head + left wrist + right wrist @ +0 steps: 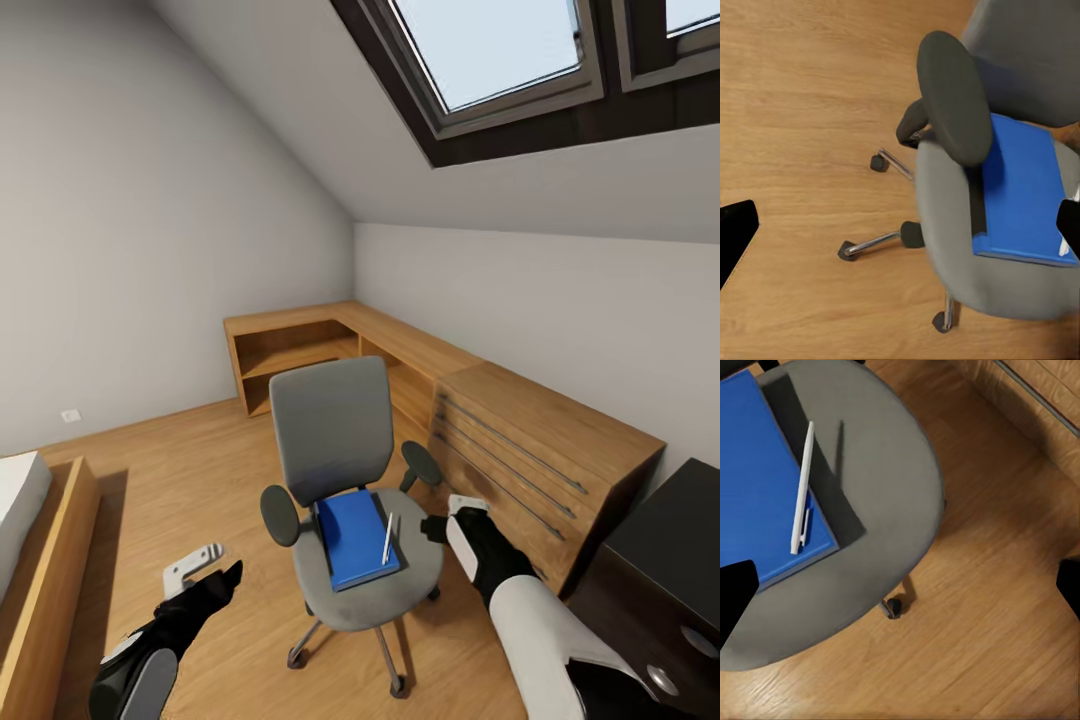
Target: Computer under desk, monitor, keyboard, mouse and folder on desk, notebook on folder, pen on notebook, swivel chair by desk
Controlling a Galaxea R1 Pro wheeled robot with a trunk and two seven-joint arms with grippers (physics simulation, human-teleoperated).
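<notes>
The grey swivel chair (335, 425) stands in the middle of the wooden floor, facing me. On its seat (885, 472) lies the blue folder (352, 540), with the white pen (387, 540) resting along its right edge. My left gripper (212, 570) hovers open, low at the chair's left beside the black armrest (952, 97). Open too, my right gripper (448, 515) hangs just right of the seat; its dark fingertips (735, 592) frame the pen (801, 491) and folder (757, 472). A corner of the black desk (665, 530) shows at the lower right. Computer, monitor, keyboard, mouse and notebook are out of view.
A light wooden drawer unit (540, 460) runs along the right wall into low corner shelves (300, 350). A bed with a wooden frame (50, 560) sits at the left. The chair's chrome wheeled base (881, 240) spreads over the floor. A skylight is overhead.
</notes>
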